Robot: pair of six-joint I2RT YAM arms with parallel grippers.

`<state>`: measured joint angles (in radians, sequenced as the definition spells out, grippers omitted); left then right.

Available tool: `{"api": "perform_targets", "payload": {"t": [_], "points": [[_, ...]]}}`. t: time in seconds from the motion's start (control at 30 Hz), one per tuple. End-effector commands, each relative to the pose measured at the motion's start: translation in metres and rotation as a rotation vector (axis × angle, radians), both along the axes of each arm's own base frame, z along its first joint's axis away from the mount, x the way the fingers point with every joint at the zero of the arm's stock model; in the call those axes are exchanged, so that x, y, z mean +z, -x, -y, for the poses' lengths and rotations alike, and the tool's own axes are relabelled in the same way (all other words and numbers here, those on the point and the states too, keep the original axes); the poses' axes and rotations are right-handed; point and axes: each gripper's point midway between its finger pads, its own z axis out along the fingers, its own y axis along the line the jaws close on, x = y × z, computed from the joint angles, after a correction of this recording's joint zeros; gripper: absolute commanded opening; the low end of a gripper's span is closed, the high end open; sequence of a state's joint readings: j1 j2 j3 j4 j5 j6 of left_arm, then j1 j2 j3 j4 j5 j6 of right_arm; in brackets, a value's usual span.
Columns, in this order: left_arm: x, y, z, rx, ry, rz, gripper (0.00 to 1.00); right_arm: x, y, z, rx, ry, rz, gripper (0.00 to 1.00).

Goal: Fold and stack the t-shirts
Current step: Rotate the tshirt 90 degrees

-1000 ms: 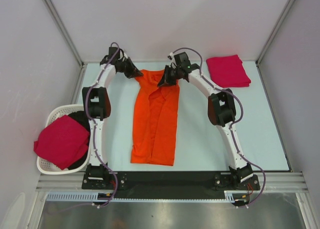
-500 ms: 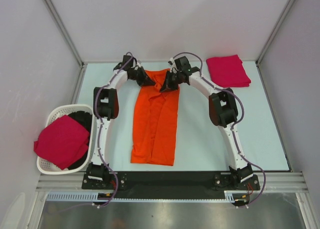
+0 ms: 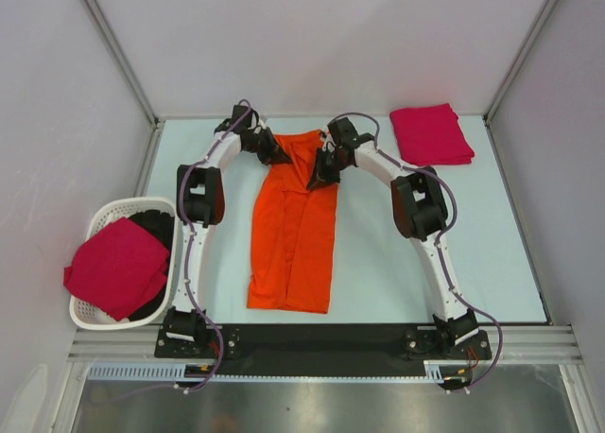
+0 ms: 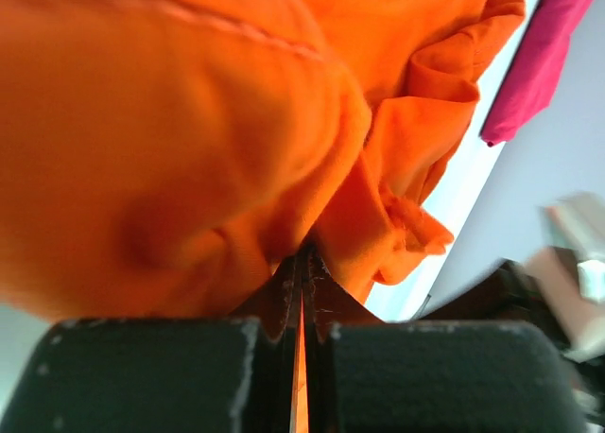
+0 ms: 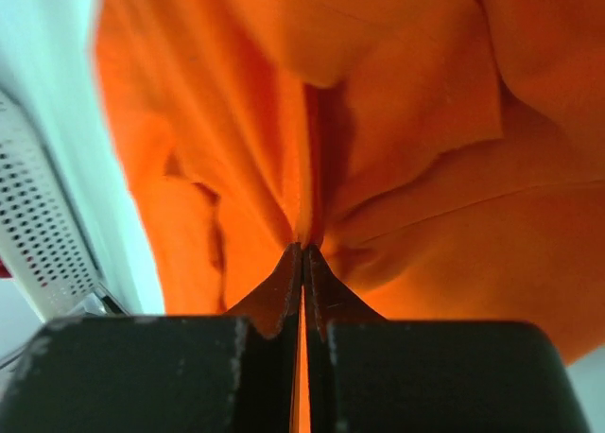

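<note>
The left claw (image 3: pixel 280 155) and right claw (image 3: pixel 318 176) both clench the far end of the orange t-shirt (image 3: pixel 293 239), its length lying flat on their near side. 1 folded crimson t-shirt (image 3: pixel 432 135) sits off to the right claw's right.

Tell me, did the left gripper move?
Yes. The left gripper, jaws shut on the orange t-shirt, moved right, away from the white basket toward the folded pink t-shirt.
</note>
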<state>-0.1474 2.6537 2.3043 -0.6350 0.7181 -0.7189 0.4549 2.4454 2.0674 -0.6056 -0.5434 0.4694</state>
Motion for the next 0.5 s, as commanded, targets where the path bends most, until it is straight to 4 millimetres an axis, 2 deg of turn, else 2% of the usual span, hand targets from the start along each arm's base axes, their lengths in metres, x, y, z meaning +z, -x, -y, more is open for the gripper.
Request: {"api": "perform_targets", "payload": {"t": [0.0, 0.07, 0.1, 0.13, 0.17, 0.27, 0.3, 0.37, 0.43, 0.47], "points": [[0.038, -0.01, -0.005, -0.001, -0.021, 0.1, 0.0, -0.041, 0.026, 0.005, 0.024, 0.101, -0.14, 0.0], [0.042, -0.013, -0.008, 0.007, -0.029, 0.112, 0.0, -0.045, 0.029, 0.006, 0.027, 0.116, -0.165, 0.0], [0.047, -0.014, -0.008, 0.008, -0.03, 0.123, 0.0, -0.05, 0.031, 0.007, 0.032, 0.124, -0.181, 0.07], [0.049, -0.015, -0.009, 0.01, -0.027, 0.128, 0.0, -0.05, 0.032, 0.007, 0.035, 0.128, -0.181, 0.17], [0.052, -0.015, -0.01, 0.01, -0.024, 0.132, 0.0, -0.048, 0.031, 0.006, 0.039, 0.126, -0.17, 0.34], [0.055, -0.013, -0.012, 0.005, -0.032, 0.136, 0.0, -0.023, 0.021, 0.005, 0.042, 0.11, -0.085, 0.45], [0.056, -0.013, -0.012, 0.001, -0.034, 0.143, 0.0, -0.001, 0.016, 0.003, 0.04, 0.094, -0.032, 0.47], [0.058, -0.012, -0.013, -0.004, -0.033, 0.143, 0.0, 0.023, 0.0, 0.001, 0.017, 0.072, 0.068, 0.62], [0.061, -0.011, -0.012, -0.008, -0.031, 0.152, 0.0, 0.049, -0.013, -0.001, -0.002, 0.05, 0.153, 0.69], [0.063, -0.011, -0.012, -0.011, -0.028, 0.156, 0.0, 0.052, -0.017, -0.001, -0.007, 0.047, 0.166, 0.69]]}}
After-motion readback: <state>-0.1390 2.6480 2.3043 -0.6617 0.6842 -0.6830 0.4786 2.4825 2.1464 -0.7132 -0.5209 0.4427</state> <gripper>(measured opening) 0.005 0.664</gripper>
